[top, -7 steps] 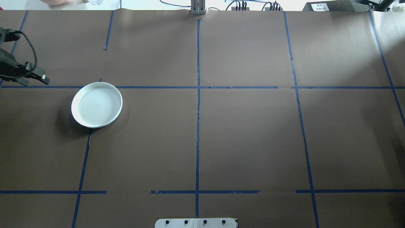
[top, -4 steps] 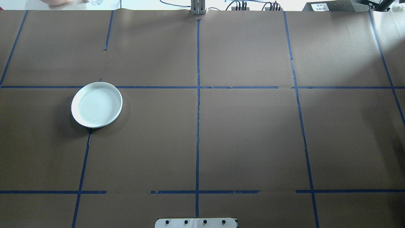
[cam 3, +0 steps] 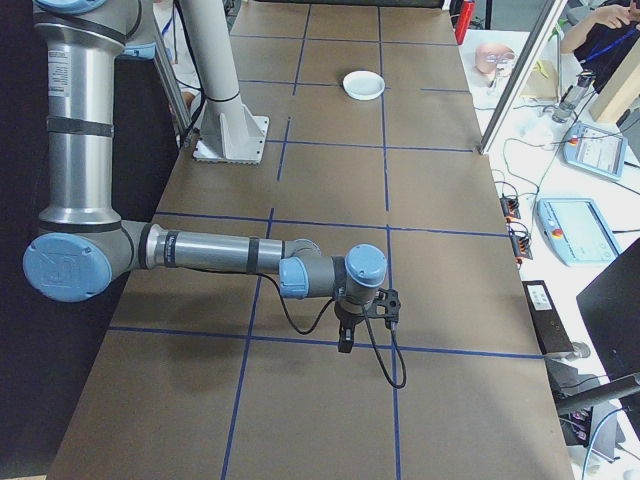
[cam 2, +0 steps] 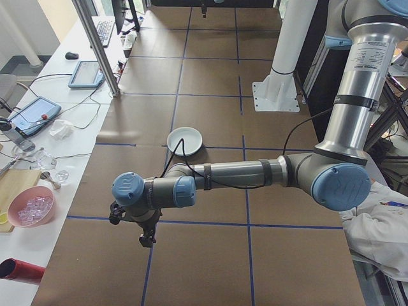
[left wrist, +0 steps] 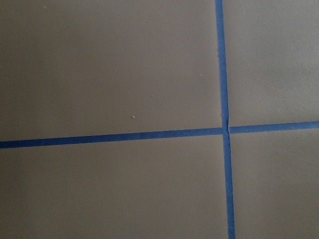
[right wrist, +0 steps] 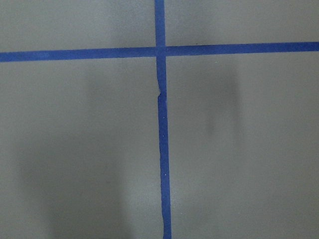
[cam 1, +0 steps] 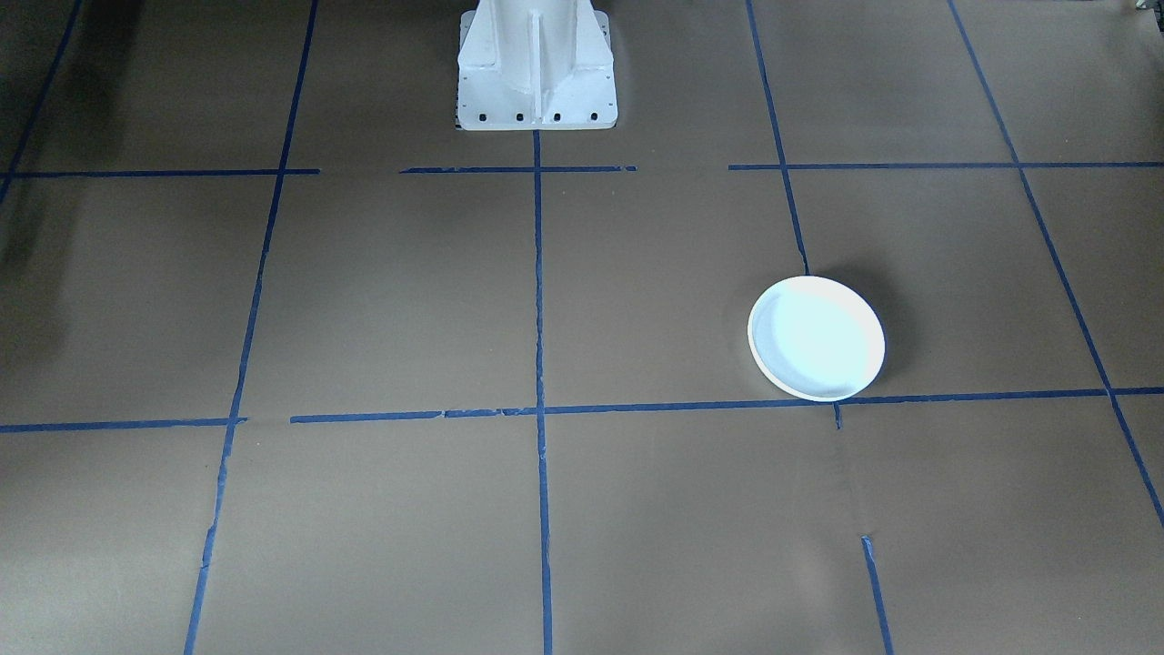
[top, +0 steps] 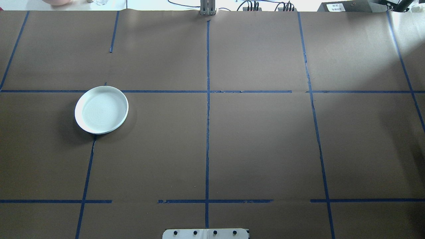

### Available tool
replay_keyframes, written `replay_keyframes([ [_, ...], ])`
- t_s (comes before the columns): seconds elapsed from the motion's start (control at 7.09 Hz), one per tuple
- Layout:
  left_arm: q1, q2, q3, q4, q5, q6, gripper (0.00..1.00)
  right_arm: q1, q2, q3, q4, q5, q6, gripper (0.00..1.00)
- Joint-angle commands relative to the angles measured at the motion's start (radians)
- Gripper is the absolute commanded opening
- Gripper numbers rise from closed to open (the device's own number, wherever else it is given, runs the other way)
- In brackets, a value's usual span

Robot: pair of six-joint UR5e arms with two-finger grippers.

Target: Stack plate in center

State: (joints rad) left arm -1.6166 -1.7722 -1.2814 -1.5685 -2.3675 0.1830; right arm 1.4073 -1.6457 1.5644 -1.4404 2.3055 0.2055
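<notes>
Left hand (cam 2: pixel 148 237) parked over bare surface (top: pixel 259 146), grip state impossible to tell; right hand (cam 3: pixel 345 340) likewise; white plate (top: pixel 101 110) well apart from both, off-centre; best approached from its near rim, pinched low, lifted level toward the middle tape cross (top: pixel 208 92).

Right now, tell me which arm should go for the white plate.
Left. The white plate lies in the left half of the table, off the center cross. The left gripper hangs at that end of the table; the right gripper is at the far opposite end.
</notes>
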Motion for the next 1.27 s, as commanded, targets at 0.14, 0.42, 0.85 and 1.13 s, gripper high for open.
replay_keyframes([
  [0.14,0.0,-0.006,0.004,-0.019,-0.068,-0.003,1.0,0.001,0.0,-0.001,0.0,0.0,0.0,1.0],
  [0.42,-0.002,-0.004,0.001,-0.064,-0.061,0.003,1.0,-0.001,0.0,0.0,0.0,0.0,0.0,1.0],
  [0.85,-0.006,-0.001,-0.002,-0.071,-0.067,0.01,1.0,-0.001,0.0,0.0,0.0,0.0,0.0,1.0],
  [1.13,-0.005,0.011,-0.009,-0.102,-0.064,0.01,1.0,-0.001,0.0,-0.001,0.0,0.0,0.0,1.0],
])
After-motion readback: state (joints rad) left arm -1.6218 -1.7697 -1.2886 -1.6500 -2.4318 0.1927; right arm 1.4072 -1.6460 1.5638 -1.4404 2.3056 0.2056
